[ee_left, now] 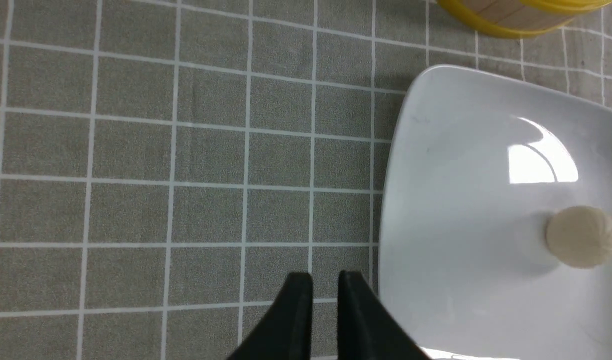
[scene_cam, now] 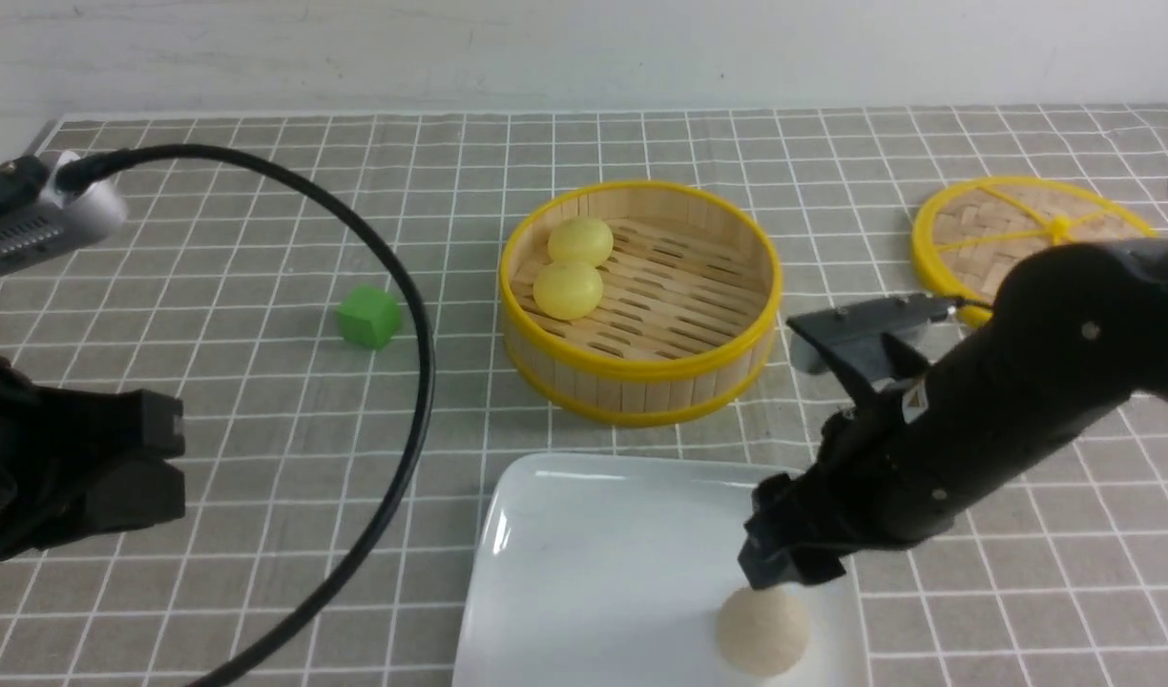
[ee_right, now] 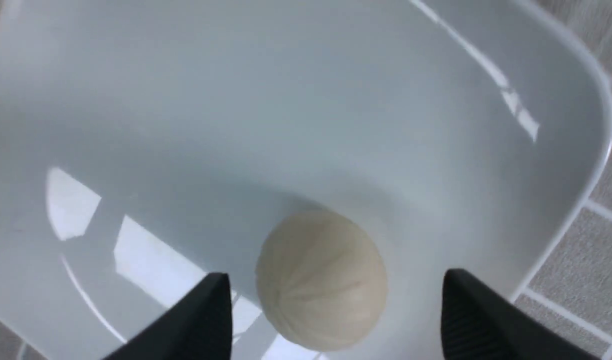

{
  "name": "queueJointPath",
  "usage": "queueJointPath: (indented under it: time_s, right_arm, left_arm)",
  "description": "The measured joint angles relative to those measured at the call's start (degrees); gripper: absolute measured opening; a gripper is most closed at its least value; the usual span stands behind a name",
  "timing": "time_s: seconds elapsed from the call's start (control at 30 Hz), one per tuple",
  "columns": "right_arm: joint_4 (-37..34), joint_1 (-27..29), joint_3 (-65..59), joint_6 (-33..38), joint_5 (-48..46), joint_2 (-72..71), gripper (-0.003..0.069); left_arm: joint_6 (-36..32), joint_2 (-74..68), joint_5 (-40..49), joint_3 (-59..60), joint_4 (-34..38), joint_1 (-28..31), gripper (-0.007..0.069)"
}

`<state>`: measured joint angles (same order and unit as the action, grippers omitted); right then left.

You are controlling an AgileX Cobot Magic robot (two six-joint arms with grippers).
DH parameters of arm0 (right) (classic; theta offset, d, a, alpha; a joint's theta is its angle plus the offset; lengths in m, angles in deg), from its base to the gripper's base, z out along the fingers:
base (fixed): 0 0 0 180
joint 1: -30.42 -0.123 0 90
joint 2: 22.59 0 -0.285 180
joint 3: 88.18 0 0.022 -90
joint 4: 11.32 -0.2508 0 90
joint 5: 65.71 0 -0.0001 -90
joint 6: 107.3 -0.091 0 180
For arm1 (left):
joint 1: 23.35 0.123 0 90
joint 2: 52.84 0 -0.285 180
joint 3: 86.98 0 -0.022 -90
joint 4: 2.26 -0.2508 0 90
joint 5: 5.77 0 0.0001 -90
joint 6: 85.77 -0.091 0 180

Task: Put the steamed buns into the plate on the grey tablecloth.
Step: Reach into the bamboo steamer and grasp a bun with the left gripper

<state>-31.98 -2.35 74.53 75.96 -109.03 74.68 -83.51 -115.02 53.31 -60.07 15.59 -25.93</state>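
Note:
A beige-white steamed bun [scene_cam: 763, 632] lies in the white square plate [scene_cam: 584, 572] near its front right corner. It also shows in the left wrist view [ee_left: 582, 236] and the right wrist view [ee_right: 321, 279]. My right gripper [scene_cam: 784, 572] hangs just above it, open, fingers either side and apart from it [ee_right: 336, 287]. Two pale yellow buns [scene_cam: 580, 240] [scene_cam: 568, 289] sit in the bamboo steamer basket [scene_cam: 641, 377]. My left gripper [ee_left: 325, 285] is slightly open and empty over the grey tablecloth [ee_left: 186, 200], beside the plate [ee_left: 461, 200].
A green cube [scene_cam: 368, 316] lies on the cloth left of the steamer. The woven yellow-rimmed lid [scene_cam: 1013, 234] lies at the back right. A black cable [scene_cam: 422, 382] arcs over the left half of the cloth.

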Motion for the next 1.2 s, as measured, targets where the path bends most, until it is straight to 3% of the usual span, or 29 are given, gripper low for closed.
queueJointPath:
  time_s: [0.07,0.2,0.37,0.4,0.47,0.7,0.73,0.9,1.1,1.2]
  right_arm:
    - [1.8,-0.1,2.4,0.0,-2.3,-1.4,0.0531]
    - [7.9,0.0,9.4,0.0,-10.5,-5.0,0.0405]
    - [16.9,0.0,15.4,-0.8,-20.8,-11.7,0.0106]
    - [17.1,0.0,15.4,-0.9,-21.1,-12.0,0.0094]
    - [19.1,0.0,14.9,-3.6,-25.5,-16.7,-0.0008]
    - [19.9,0.0,5.8,-7.9,-27.8,-30.6,-0.0015]
    - [19.9,0.0,1.7,-8.8,-27.7,-35.3,-0.0015]
    - [19.9,0.0,-8.1,-10.1,-24.7,-43.7,-0.0013]
    - [19.9,0.0,-16.4,-10.1,-22.0,-48.5,-0.0011]
    - [19.9,0.0,-18.6,-10.1,-21.7,-48.8,-0.001]
  left_arm:
    - [-0.1,0.0,0.0,0.0,0.0,0.0,0.0109]
    - [-3.4,-0.3,0.4,-0.1,0.1,0.0,0.0111]
    - [-6.2,-6.4,5.0,-3.8,1.3,0.0,0.0071]
    - [-6.3,-6.8,5.3,-4.0,1.5,0.0,0.0066]
    - [-8.4,-12.5,6.6,-7.8,3.8,-0.1,0.0015]
    - [-9.8,-24.0,8.0,-17.6,5.1,-7.1,0.0001]
    - [-9.2,-28.0,6.4,-21.6,5.1,-11.2,0.0001]
    - [-2.3,-37.8,1.9,-32.2,3.1,-18.3,0.0016]
    - [4.3,-50.7,0.9,-47.3,-2.2,-21.0,0.0134]
    - [5.8,-57.0,1.1,-54.2,-3.6,-21.4,0.0237]
